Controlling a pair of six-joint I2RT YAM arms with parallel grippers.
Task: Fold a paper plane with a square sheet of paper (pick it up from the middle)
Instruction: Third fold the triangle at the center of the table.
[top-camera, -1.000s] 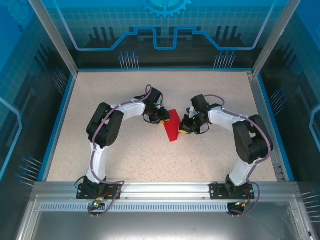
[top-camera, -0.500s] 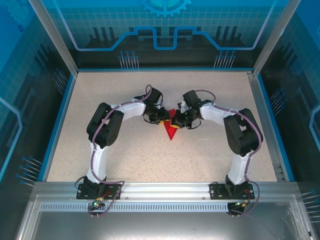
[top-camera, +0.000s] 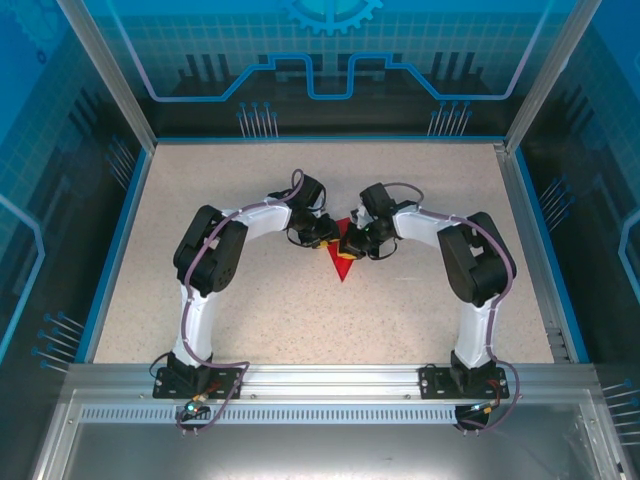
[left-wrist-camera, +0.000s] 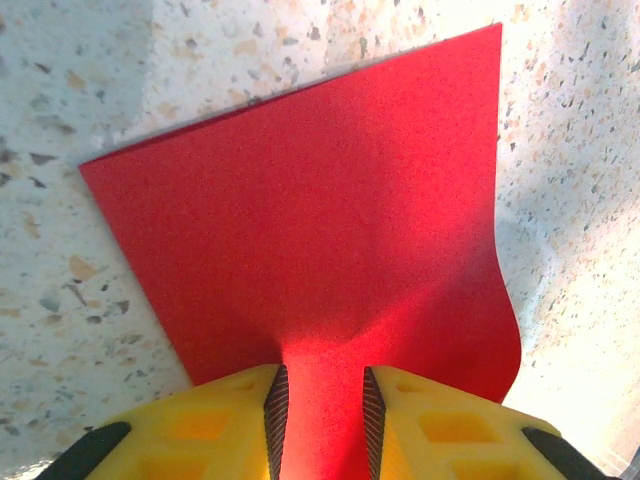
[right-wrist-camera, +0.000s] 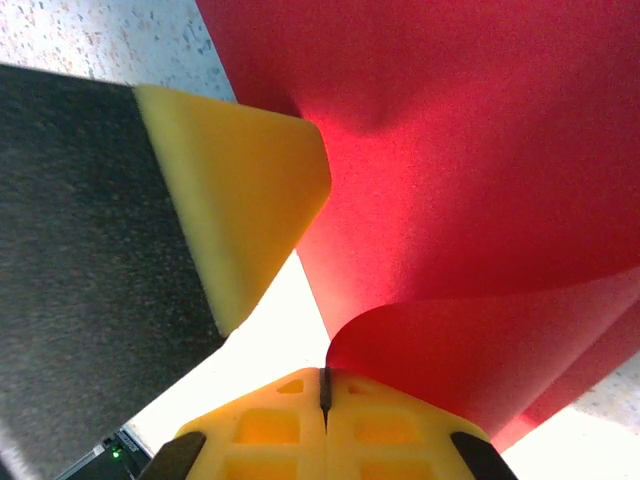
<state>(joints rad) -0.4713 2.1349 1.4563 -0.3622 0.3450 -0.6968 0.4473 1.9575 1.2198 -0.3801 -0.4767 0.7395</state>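
Left gripper (left-wrist-camera: 320, 405) is part open at the near edge of the square sheet of paper (left-wrist-camera: 320, 230), the red sheet lying flat on the table (left-wrist-camera: 60, 300) just ahead of it; right gripper (right-wrist-camera: 325, 385) is clamped shut on a curled-over edge, paper arching away beyond its tips

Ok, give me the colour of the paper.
The paper is bright red; the left wrist view shows it best.
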